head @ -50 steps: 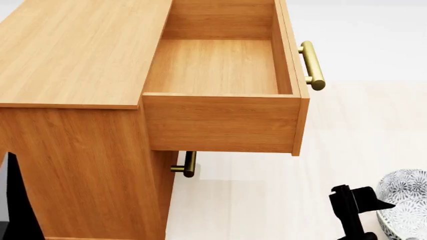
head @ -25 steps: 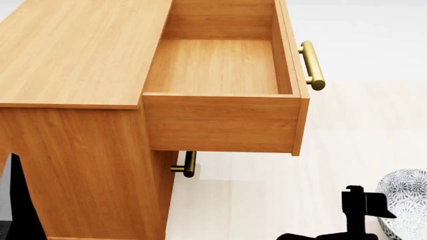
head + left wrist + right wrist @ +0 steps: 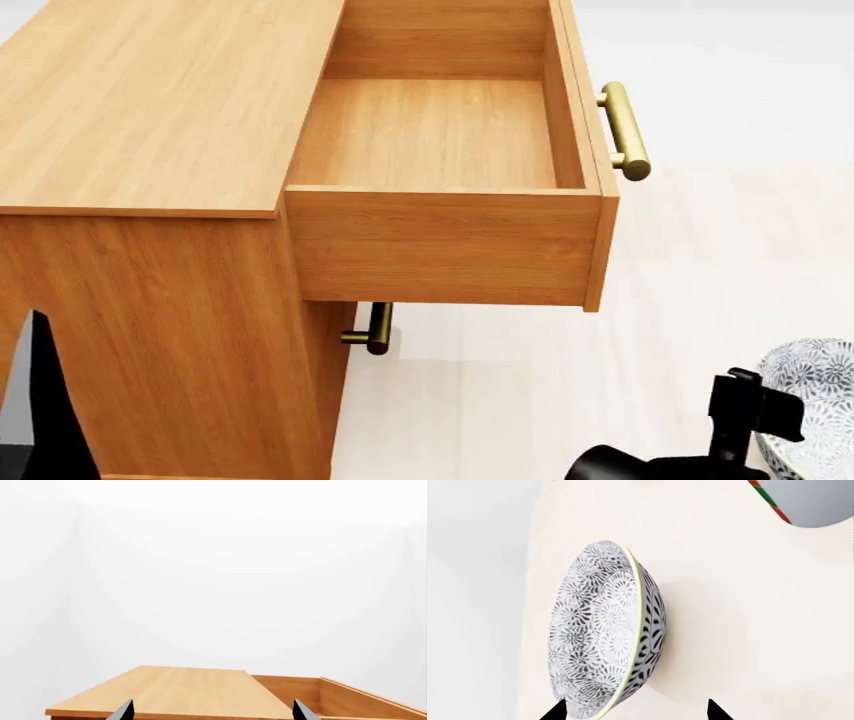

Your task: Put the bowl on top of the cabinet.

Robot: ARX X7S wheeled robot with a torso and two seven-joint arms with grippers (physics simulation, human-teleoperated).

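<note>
The cabinet (image 3: 147,110) is a smooth, light orange-brown wood-grain box with a flat rectangular top. Its top drawer (image 3: 441,240) stands pulled out, a plain open box with a bare wooden floor, and a rounded brass bar handle (image 3: 623,130) runs along its front. A second brass handle (image 3: 374,330) shows below the drawer.

The bowl (image 3: 604,630) is round and deep, glossy white ceramic covered in a dark floral pattern, with a thin pale yellowish rim. It rests on a pale cream table (image 3: 747,610), off to the drawer-front side of the cabinet and lower than it.

The right end effector (image 3: 635,711) is spread wide, its black pointed tips straddling the bowl's rim without gripping it. A grey cup-like container with a red-and-green band stands farther along the table.

The left end effector (image 3: 212,712) is also spread wide, near the cabinet top and holding nothing.
</note>
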